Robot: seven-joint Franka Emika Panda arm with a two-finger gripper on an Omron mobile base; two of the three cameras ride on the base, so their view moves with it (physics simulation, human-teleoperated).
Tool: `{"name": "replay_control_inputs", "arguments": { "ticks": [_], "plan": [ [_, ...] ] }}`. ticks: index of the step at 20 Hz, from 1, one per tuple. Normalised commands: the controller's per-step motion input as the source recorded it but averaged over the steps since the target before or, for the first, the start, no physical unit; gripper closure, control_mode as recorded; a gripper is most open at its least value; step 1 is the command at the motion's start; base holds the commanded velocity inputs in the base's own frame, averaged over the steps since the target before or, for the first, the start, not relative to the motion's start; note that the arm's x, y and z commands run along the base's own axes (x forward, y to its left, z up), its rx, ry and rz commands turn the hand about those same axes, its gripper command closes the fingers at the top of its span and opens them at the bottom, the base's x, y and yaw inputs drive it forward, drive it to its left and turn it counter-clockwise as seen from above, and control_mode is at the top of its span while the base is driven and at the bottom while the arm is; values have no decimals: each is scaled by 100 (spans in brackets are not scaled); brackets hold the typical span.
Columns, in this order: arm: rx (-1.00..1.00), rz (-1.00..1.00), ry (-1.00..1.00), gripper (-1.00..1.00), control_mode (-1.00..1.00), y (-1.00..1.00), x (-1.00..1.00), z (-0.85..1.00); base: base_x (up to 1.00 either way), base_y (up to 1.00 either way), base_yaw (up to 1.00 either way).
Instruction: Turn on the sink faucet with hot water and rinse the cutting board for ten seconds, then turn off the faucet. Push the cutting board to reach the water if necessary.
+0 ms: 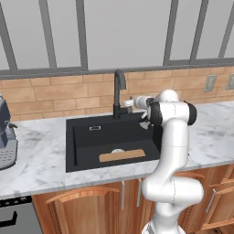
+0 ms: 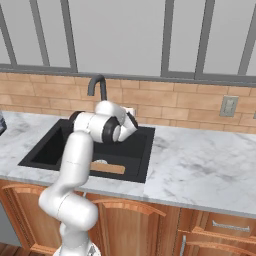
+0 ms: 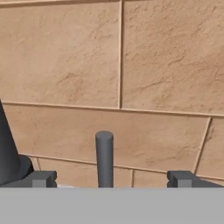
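Observation:
The black gooseneck sink faucet (image 1: 119,89) (image 2: 98,85) stands behind the black sink (image 1: 82,137) (image 2: 50,147). A tan cutting board (image 1: 122,155) (image 2: 107,168) lies flat on the basin floor near the front wall, by the drain. My gripper (image 1: 130,103) (image 2: 131,111) (image 3: 112,178) is open at the faucet's base, on its right side. In the hand view the faucet's small dark lever (image 3: 104,159) stands upright between my spread fingertips (image 3: 41,179), touching neither. The faucet body (image 3: 6,153) shows at the left edge. No water is in view.
A brick backsplash (image 3: 131,65) is close behind the lever. A marble counter (image 1: 36,155) (image 2: 200,160) surrounds the sink. A coffee machine (image 1: 5,132) stands at the far left. Wall outlets (image 1: 210,82) (image 2: 229,106) sit to the right.

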Motion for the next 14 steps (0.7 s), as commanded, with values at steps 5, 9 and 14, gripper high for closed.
{"name": "replay_control_inputs", "arguments": {
  "ticks": [5, 9, 14],
  "plan": [
    [0, 0, 0, -100, -100, 0, 16, -9, 0, 0, 0],
    [0, 0, 0, -100, -100, 0, 12, -5, 0, 0, 0],
    [0, 0, 0, -100, -100, 0, 3, 0, 0, 0, 0]
  ]
}}
